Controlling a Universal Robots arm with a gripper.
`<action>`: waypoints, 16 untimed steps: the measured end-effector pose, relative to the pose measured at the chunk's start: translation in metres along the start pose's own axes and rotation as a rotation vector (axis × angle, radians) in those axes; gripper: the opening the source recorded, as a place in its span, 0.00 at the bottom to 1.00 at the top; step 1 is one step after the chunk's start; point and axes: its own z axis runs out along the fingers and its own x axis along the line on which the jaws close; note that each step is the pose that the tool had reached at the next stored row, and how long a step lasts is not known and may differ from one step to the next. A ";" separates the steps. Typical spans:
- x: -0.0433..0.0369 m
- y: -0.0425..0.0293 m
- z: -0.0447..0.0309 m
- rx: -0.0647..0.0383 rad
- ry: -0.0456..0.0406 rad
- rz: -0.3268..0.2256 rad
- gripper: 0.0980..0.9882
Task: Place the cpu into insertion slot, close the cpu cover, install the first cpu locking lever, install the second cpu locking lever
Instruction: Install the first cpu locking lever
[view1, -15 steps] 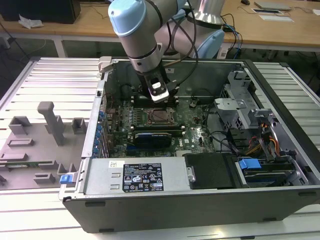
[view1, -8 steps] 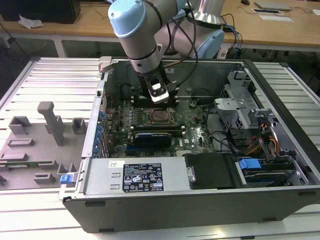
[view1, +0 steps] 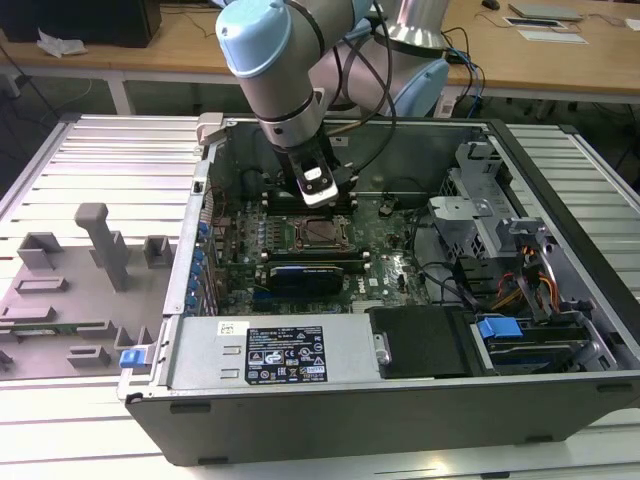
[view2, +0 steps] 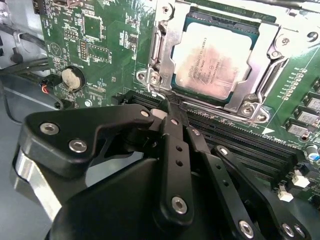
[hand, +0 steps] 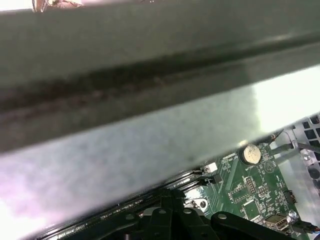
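In the exterior view the pale blue and silver jointed arm (view1: 285, 80) comes down from the upper middle of the frame into the open case, wrist turned downward, and its black gripper (view1: 318, 190) hangs just above the socket at the board's centre. On the exterior view's left, a matte grey moulded fixture tray (view1: 60, 300) with upright blocks lies on the ribbed, silvery slatted surface (view1: 110, 160). Beside it is the dark, boxy metal computer case (view1: 400, 420), lying on its side with the glossy green motherboard (view2: 100, 50) inside. The second wrist view shows a round, shiny coin battery (view2: 73, 78) on the board, then the gripper (view2: 167, 107) of bolted black links, its jaws drawn narrow with the tips together at the socket's edge. I cannot tell whether they pinch anything. Long black memory slots (view2: 240, 145) run beside the fingers. Just beyond the tips, the small square cpu (view2: 215, 57), with a pale silvery-grey metal top that looks faintly smudged, sits flat in the insertion slot. The thin silvery metal cpu cover (view2: 167, 50) lies down around it, its square opening framing the chip.
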 end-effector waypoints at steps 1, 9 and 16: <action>-0.0001 0.0000 -0.0002 0.000 0.0000 0.000 0.01; -0.0026 0.0022 -0.0086 0.000 0.0000 0.000 0.01; -0.0084 0.0071 -0.0281 0.000 0.0001 0.000 0.01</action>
